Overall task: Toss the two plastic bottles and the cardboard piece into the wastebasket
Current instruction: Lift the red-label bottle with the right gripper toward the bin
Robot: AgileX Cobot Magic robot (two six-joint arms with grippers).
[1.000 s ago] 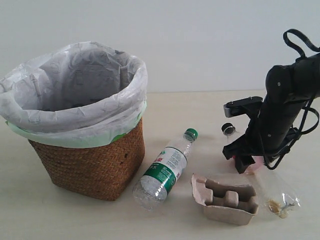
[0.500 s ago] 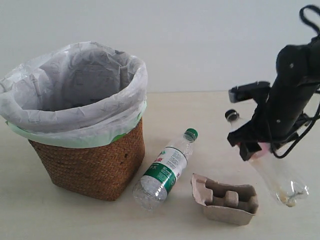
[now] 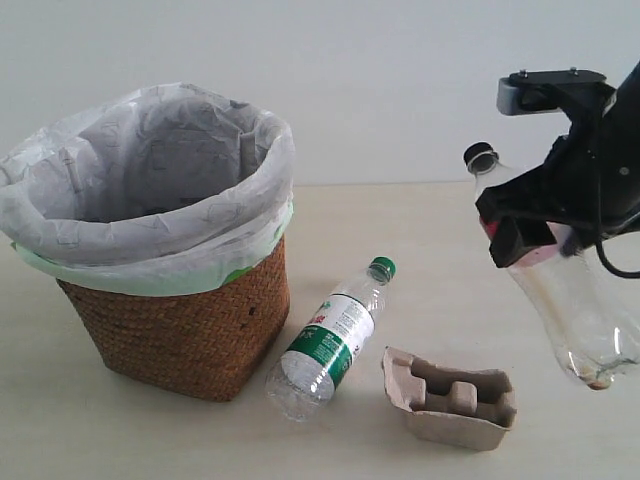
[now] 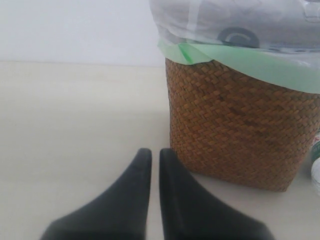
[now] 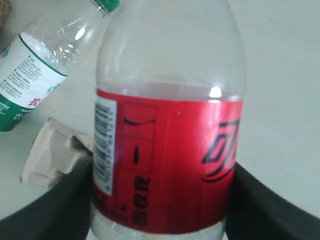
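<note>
Gripping nothing with the black left gripper [image 4: 153, 152], fingers almost pinched together, near the big brown woven wastebasket [image 3: 180, 335] with its white bag [image 3: 150, 190]. Lying just beside that: clear plastic bottle with green cap [image 3: 325, 340], green-and-white label, words too small to read. Next, small grey-beige cardboard tray [image 3: 455, 405]. Squeezed tight in the black right gripper [image 3: 530, 235], tilted in the air: clear bottle with black cap [image 3: 580, 310], red label, black signs, bar code.
</note>
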